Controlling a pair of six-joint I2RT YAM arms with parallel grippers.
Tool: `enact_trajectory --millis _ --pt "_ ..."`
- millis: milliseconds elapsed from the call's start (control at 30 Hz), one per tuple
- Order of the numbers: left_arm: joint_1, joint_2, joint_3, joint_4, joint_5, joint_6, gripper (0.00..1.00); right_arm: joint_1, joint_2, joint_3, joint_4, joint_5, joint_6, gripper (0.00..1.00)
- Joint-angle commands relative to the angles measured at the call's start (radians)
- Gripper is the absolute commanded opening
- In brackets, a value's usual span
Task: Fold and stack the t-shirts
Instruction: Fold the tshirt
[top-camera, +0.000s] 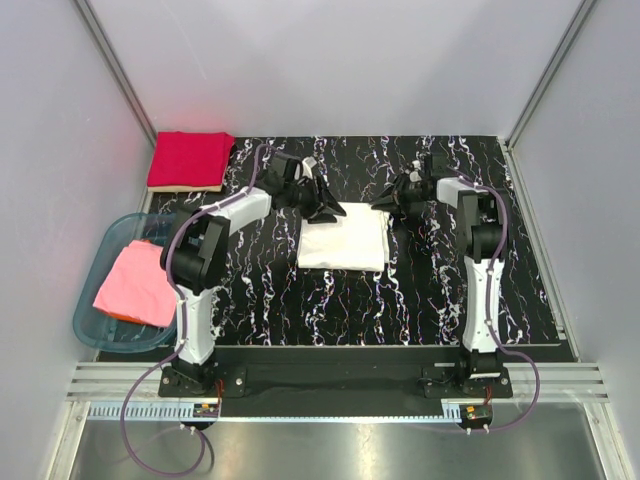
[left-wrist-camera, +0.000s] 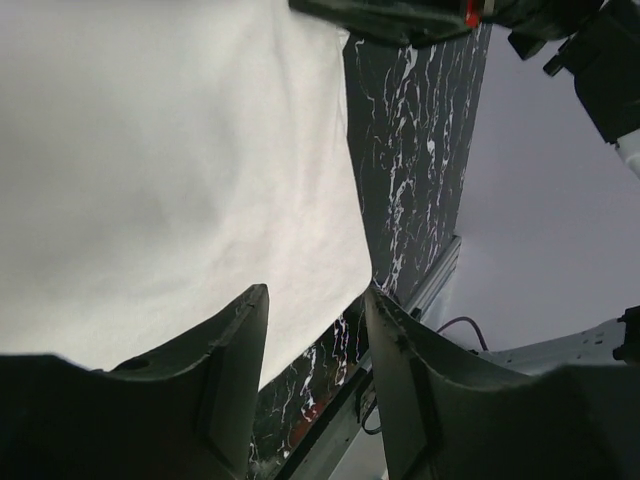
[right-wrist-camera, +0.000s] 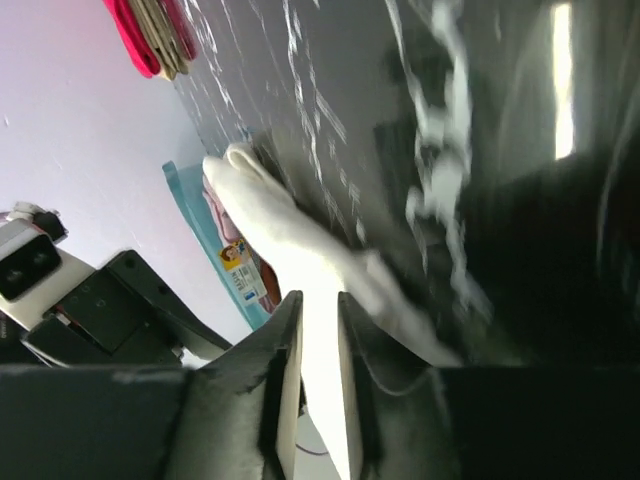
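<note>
Overhead plus wrist close-ups of shirt (top-camera: 342, 243)

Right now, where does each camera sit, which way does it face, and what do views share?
Top external: above and behind the bases, looking down at the table; both arms show, left gripper and right gripper at the white t-shirt.
Left wrist: looks down across the white t-shirt; own fingers apart.
Right wrist: looks along the table toward the red stack and bin; own fingers still part open at white cloth.
Shared: all show the white t-shirt.
</note>
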Motion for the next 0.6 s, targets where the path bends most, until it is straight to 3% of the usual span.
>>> enact_trajectory --millis 0,233,433,567 --pt "0.022 0.014 0.1 0.006 0.056 0.016 0.48 0.007 -0.209 -0.068 -0.063 0.032 -0.017 0.28" --pt "0.002 -0.031 0.044 0.058 0.085 -0.039 0.36 0.081 -0.412 -0.284 -0.128 -0.009 -0.071 0.29" --pt "0.002 -0.071 -0.06 0.048 0.102 -0.007 0.29 0.188 -0.418 -0.427 -0.085 -0.025 -0.102 0.15" --pt "0.005 -0.073 -0.062 -0.012 0.077 0.046 0.29 0.175 -0.415 -0.554 -0.043 0.013 -0.154 0.12"
